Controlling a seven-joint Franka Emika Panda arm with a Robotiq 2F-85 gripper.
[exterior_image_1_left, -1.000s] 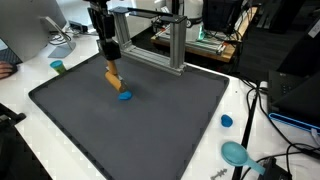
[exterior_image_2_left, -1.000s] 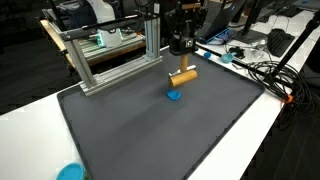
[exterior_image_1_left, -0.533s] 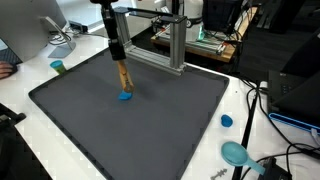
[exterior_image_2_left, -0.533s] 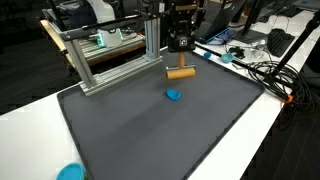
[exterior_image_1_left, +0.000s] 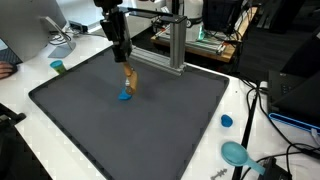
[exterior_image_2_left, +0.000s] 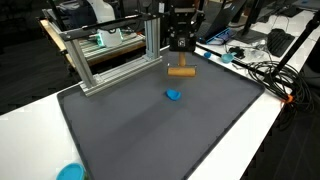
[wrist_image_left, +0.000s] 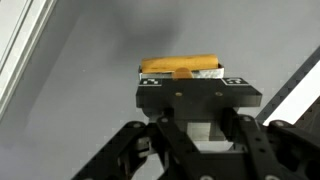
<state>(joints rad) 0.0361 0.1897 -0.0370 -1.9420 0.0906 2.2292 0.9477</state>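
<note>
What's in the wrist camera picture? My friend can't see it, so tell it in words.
Black jaws, seen from close behind, grip a tan wooden cylinder turned sideways over a dark grey mat. A pale strip of table shows past the mat's right edge.

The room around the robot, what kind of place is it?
Probably a lab or workshop: a metal frame, a computer monitor and tangled cables stand around the gripper holding a wooden cylinder.
</note>
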